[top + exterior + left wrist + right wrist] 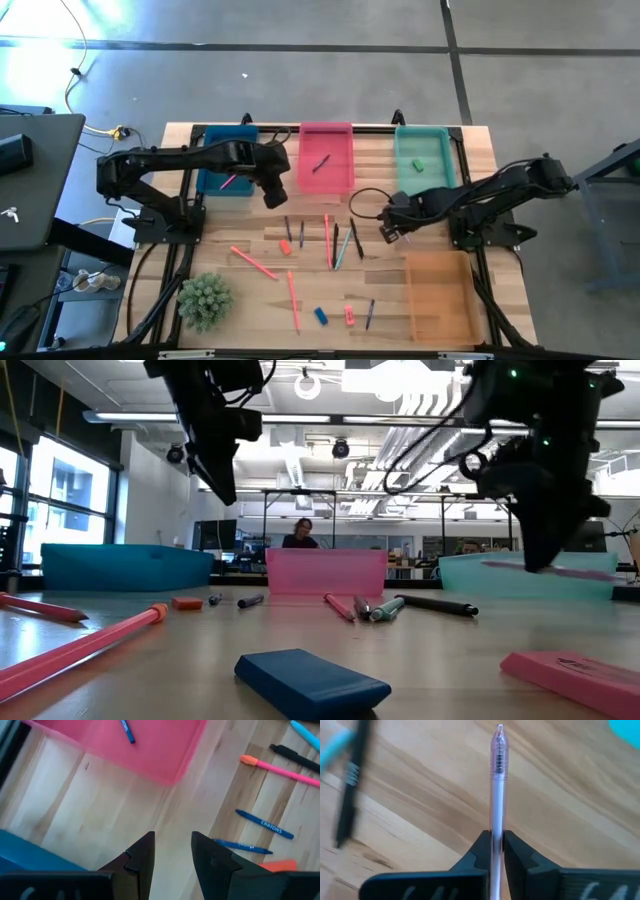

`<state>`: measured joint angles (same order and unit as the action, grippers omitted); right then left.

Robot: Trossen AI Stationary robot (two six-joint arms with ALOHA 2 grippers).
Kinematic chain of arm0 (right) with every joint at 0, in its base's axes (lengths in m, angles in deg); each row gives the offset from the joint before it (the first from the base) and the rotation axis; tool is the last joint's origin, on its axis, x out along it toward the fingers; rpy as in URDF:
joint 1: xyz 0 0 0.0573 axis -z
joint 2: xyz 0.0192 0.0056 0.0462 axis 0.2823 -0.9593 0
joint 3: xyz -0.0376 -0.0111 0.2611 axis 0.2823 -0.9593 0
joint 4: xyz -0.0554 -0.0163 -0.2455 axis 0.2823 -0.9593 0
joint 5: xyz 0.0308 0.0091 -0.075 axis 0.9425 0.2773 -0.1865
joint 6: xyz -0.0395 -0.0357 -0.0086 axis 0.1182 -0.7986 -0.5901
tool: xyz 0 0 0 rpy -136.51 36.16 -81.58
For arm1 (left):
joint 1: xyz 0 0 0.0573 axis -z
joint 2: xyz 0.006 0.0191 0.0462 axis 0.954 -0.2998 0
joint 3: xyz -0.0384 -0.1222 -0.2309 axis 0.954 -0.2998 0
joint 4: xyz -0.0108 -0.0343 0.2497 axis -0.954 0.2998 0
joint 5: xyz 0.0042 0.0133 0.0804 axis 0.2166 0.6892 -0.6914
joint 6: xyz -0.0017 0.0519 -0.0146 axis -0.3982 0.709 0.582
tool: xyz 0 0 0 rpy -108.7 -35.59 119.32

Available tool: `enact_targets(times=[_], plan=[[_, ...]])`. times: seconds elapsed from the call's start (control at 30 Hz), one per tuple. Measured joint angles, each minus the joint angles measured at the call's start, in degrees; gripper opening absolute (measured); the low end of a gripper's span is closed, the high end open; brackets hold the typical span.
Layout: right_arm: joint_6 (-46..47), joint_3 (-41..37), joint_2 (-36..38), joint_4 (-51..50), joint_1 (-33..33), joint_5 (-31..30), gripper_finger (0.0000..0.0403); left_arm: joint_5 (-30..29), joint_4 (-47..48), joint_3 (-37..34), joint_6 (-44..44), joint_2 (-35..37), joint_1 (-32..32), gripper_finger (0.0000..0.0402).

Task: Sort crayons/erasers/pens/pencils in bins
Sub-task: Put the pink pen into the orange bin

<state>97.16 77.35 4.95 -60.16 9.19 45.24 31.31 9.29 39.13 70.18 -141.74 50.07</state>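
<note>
My right gripper (388, 233) hangs over the table's middle right, in front of the teal bin (423, 160), shut on a clear pinkish pen (498, 780). My left gripper (275, 190) is open above bare wood between the dark blue bin (228, 160) and the pink bin (326, 157), touching nothing. The orange bin (440, 295) sits at the near right. A green eraser (418, 163) lies in the teal bin. An orange-red eraser (285, 247), a blue eraser (320, 316) and a pink eraser (349, 316) lie flat on the wood. My right gripper pinches the clear pinkish pen's barrel (497, 827) between its two fingers, which come down from above and lie across it. The pen is lifted clear of the table and roughly level, its long part (560, 571) sticking out to one side of the fingertips.
Pens, crayons and pink pencils (253, 262) lie scattered across the table's middle (335, 243). A blue crayon (320, 162) lies in the pink bin. A small green plant (205, 298) stands at the near left. People sit in the room beyond the far edge.
</note>
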Motion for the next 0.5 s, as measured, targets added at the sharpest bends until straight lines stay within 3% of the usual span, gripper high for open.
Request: enact_targets(times=[0.5], plan=[[-4.6, 14.2, 0.1, -4.6, -4.2, -1.1, 0.0009, -0.1, 0.7, 0.0, 2.9, 6.7, 0.0, 0.0115]])
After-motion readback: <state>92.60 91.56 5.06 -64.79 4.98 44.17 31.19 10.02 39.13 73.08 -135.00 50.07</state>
